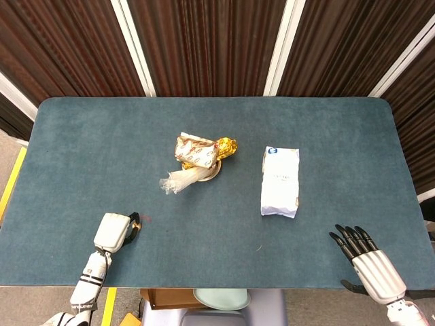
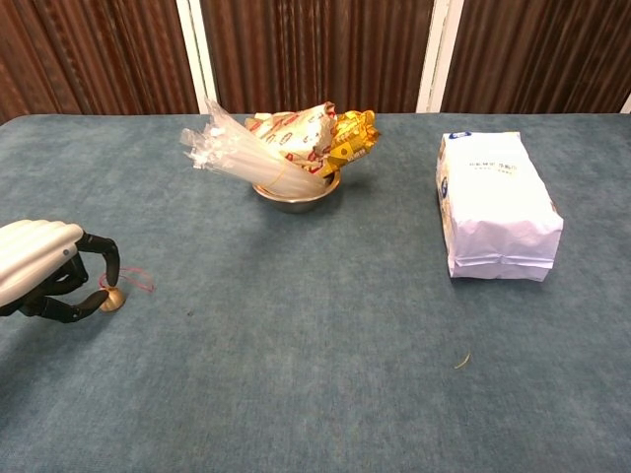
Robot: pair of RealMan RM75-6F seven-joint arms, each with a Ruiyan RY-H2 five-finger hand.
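Note:
My left hand [image 1: 112, 232] [image 2: 39, 266] lies at the near left of the blue table, fingers curled in. Its thumb and one fingertip pinch a small gold ball [image 2: 112, 300] [image 1: 136, 222] that sits on the cloth, with a thin red string [image 2: 138, 281] trailing to its right. At the near right edge my right hand [image 1: 367, 261] rests with its fingers spread and nothing in it. The chest view does not show it.
A metal bowl [image 2: 296, 202] [image 1: 212, 175] at the table's middle holds snack packets and a clear bundle of straws [image 2: 232, 153]. A white bag [image 1: 281, 181] [image 2: 496, 204] lies flat to its right. Dark panelled wall runs behind the table.

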